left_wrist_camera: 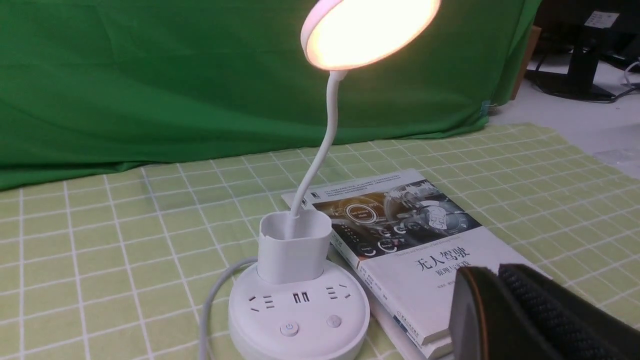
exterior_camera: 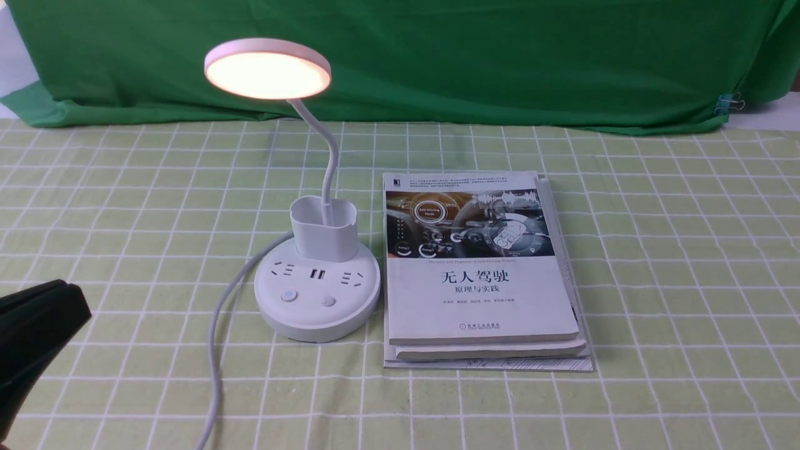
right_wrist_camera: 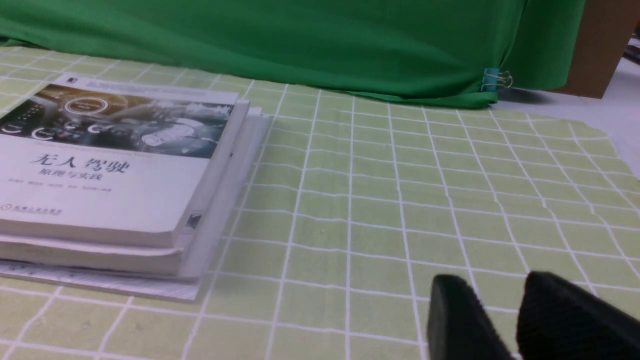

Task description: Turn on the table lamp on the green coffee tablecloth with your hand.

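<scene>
The white table lamp (exterior_camera: pixel 317 275) stands on the pale green checked tablecloth (exterior_camera: pixel 656 262). Its round disc head (exterior_camera: pixel 267 67) glows warm white, as it also does in the left wrist view (left_wrist_camera: pixel 370 27). Two buttons (exterior_camera: pixel 289 295) sit on the front of the round base, below the sockets. My left gripper (exterior_camera: pixel 75 300) is black, shut and empty, low at the left edge, well left of the base; in the left wrist view (left_wrist_camera: pixel 492 275) its jaws are pressed together. My right gripper (right_wrist_camera: pixel 492 287) is slightly open and empty above bare cloth; it is out of the front view.
A stack of books (exterior_camera: pixel 481 269) with a white cover lies just right of the lamp base. The lamp's white cable (exterior_camera: pixel 215 337) runs from the base toward the front edge. A dark green backdrop (exterior_camera: pixel 500 56) hangs behind, pinned by a clip (exterior_camera: pixel 728 103).
</scene>
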